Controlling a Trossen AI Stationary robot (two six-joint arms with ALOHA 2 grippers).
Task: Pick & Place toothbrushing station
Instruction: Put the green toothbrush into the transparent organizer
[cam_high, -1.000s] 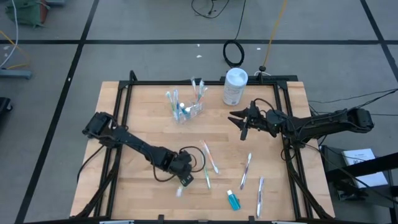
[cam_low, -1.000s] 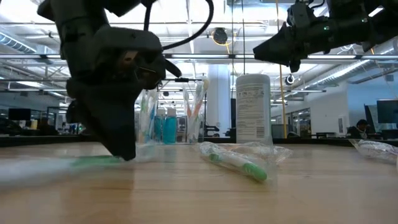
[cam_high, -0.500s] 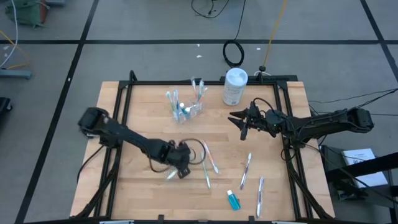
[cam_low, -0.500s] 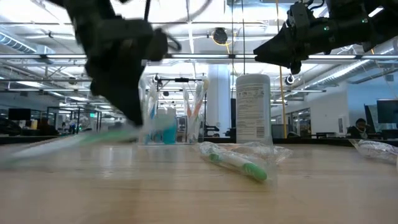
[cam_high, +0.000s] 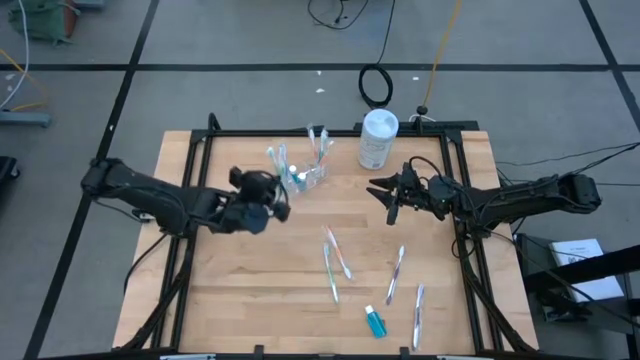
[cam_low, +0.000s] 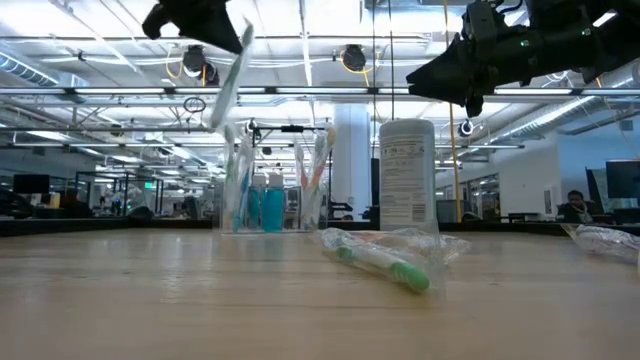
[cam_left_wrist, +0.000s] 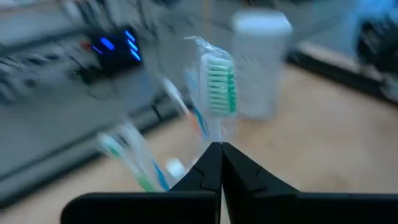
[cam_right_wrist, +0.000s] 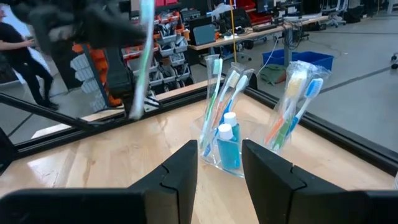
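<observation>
Left gripper (cam_left_wrist: 221, 149) clamped on wrapped green toothbrush (cam_left_wrist: 219, 84), carried above table near clear cup (cam_high: 300, 178). Right gripper (cam_high: 385, 195) parted, empty. Judged light, stiff, wrapper slippery; best pinched mid-handle.

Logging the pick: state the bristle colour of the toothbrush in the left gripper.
Green bristles on the wrapped toothbrush, clearest in the left wrist view.
</observation>
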